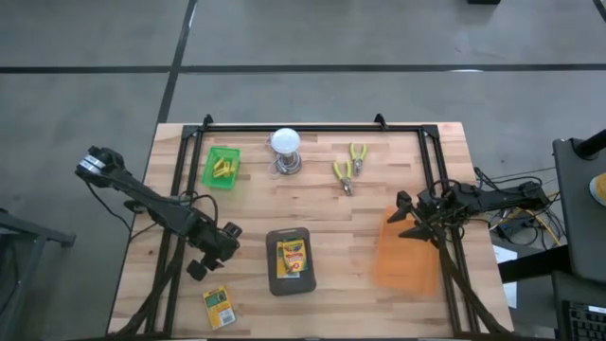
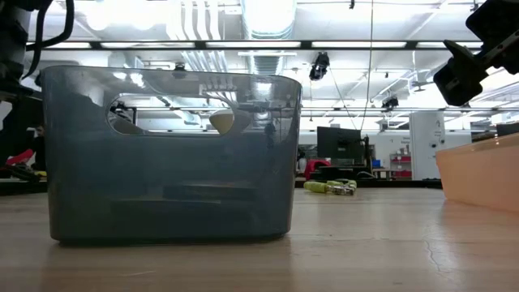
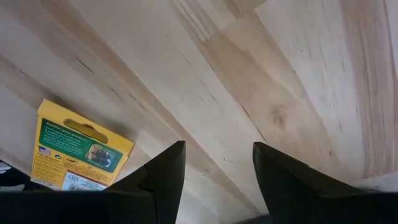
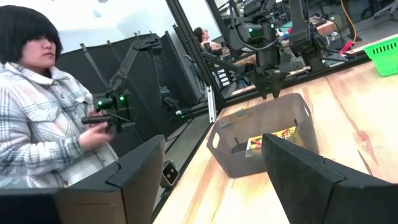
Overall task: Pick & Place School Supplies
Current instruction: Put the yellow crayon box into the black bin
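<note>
**A:** Where do things stand on the desk (image 1: 322, 204)?

**B:** Going by the high view, I'd judge about a third done. The grey bin (image 1: 290, 261), lower centre, already holds two crayon boxes (image 1: 293, 258). The orange bin (image 1: 405, 254), lower right, looks empty to me.

**A:** And what's left?

**B:** A third crayon box (image 1: 218, 306) lies loose at lower left. The green basket (image 1: 222, 167), upper left, holds yellow sticks (image 1: 223, 169).

**A:** The arms?

**B:** My left gripper (image 1: 220, 243) hovers just beside that loose box, fingers apart with nothing between them. My right gripper (image 1: 407, 216) waits over the orange bin, fingers spread wide, empty.
</note>
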